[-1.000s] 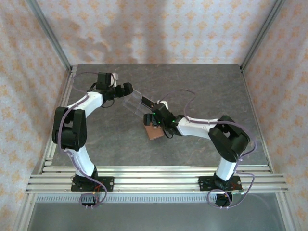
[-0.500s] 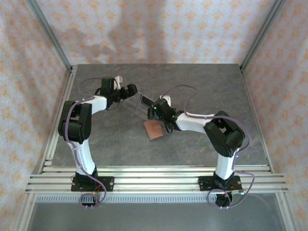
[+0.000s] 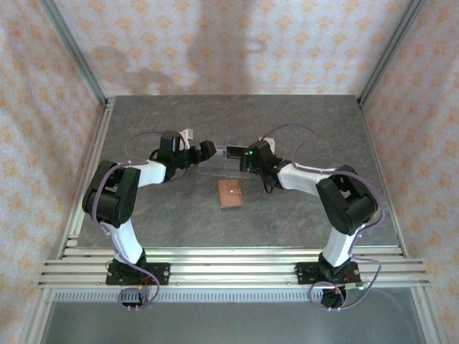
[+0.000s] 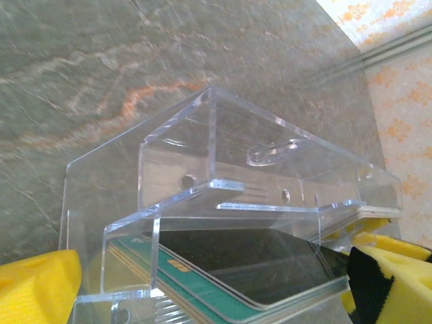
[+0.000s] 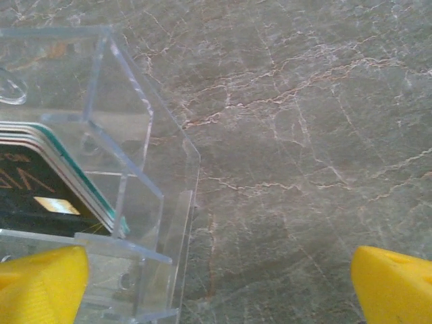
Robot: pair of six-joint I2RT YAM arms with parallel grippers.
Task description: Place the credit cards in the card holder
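Straddling clear stand: left gripper, fingers spread, likely steadying it | right gripper released, cards just inside one finger, likely next pick | wallet shut, apart from both

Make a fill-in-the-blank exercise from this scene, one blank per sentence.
The credit cards lie ___ the clear stand.
The top card of that stack is ___ in colour.
The left gripper and the right gripper both stand ___, one at each end of the stand.
The card holder lies on the table, ___ the arm bases than the stand is.
Missing words: inside; black; open; nearer to.
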